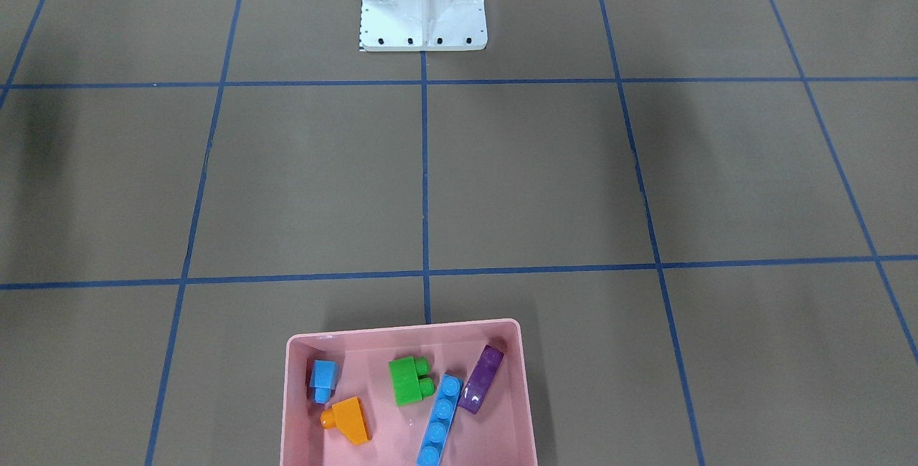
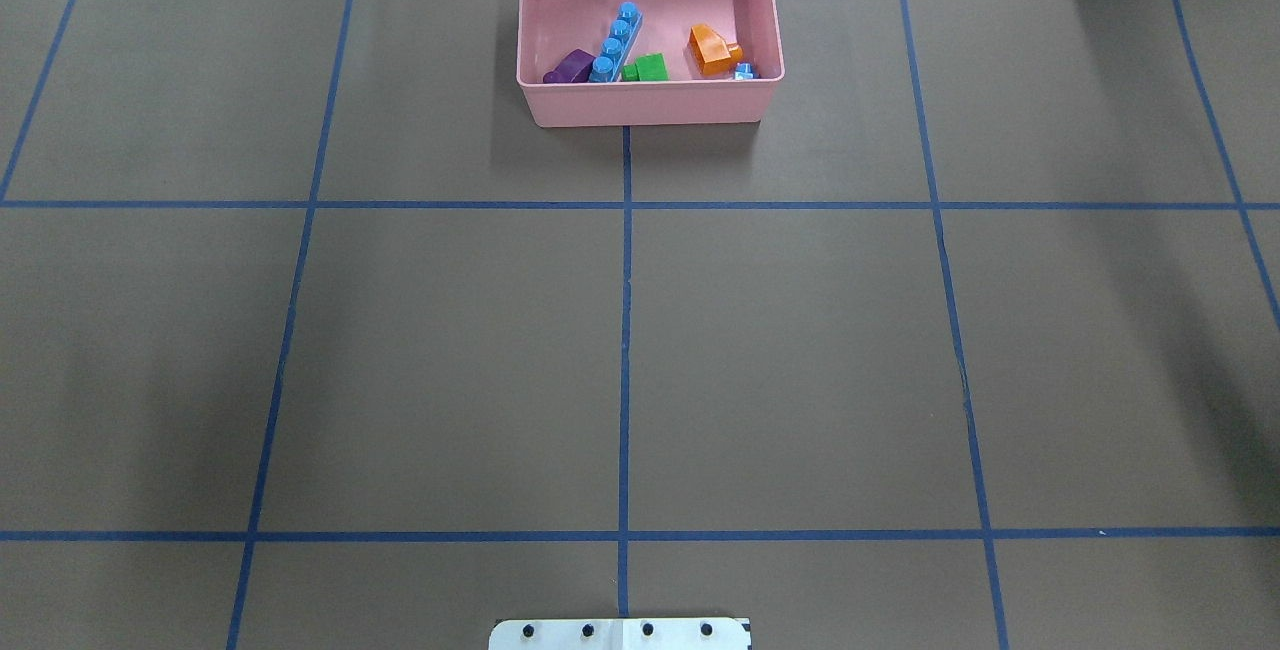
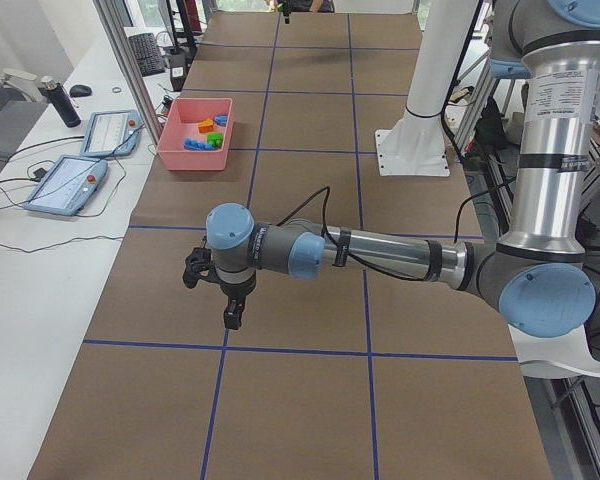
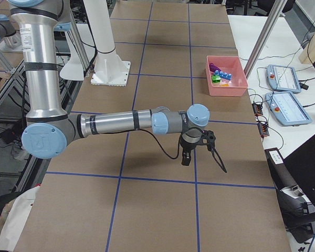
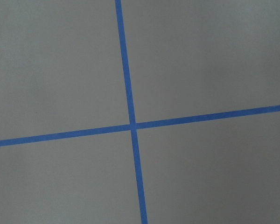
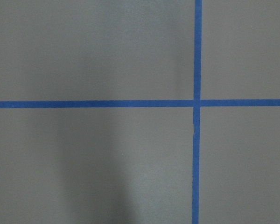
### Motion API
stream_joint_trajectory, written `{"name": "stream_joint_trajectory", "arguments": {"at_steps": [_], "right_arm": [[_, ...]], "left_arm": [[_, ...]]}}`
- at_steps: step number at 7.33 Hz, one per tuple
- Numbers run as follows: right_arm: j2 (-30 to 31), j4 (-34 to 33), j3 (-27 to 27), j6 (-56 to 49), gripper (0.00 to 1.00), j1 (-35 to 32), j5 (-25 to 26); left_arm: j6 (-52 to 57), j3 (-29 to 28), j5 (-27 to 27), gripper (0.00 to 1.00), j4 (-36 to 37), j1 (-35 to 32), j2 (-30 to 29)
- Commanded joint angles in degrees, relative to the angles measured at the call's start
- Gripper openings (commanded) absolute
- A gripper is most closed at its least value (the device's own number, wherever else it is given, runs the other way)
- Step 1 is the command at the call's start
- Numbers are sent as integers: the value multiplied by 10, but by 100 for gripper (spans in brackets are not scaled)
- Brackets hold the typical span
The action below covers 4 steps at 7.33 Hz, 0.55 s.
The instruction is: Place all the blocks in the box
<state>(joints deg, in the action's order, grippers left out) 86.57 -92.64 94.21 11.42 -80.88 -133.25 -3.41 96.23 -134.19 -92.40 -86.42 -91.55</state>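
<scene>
In the front-facing view, five bricks (image 1: 409,380) lie in the tray (image 1: 502,437) at bottom centre; the base plate (image 1: 423,37) stands at top centre.

Displaying a pink box (image 1: 288,398), blue four-stud brick (image 1: 439,419), blue one-stud brick (image 1: 323,378), green two-stud brick (image 1: 409,381), orange sloped brick (image 1: 349,419), purple sloped brick (image 1: 481,380); gridding the brown table (image 1: 538,179) with blue tape lines (image 1: 424,165).

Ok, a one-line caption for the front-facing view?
Five blocks lie in the pink box, well apart from the white base plate.
</scene>
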Motion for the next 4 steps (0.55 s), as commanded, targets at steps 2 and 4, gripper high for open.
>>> {"name": "stream_joint_trajectory", "arguments": {"at_steps": [2,4], "right_arm": [[1,1,13,0,100,-2,-18],[13,1,33,0,100,-2,-16]], "left_arm": [[0,18,-11,100,54,-1,8],[3,47,-12,100,36,-2,30]]}}
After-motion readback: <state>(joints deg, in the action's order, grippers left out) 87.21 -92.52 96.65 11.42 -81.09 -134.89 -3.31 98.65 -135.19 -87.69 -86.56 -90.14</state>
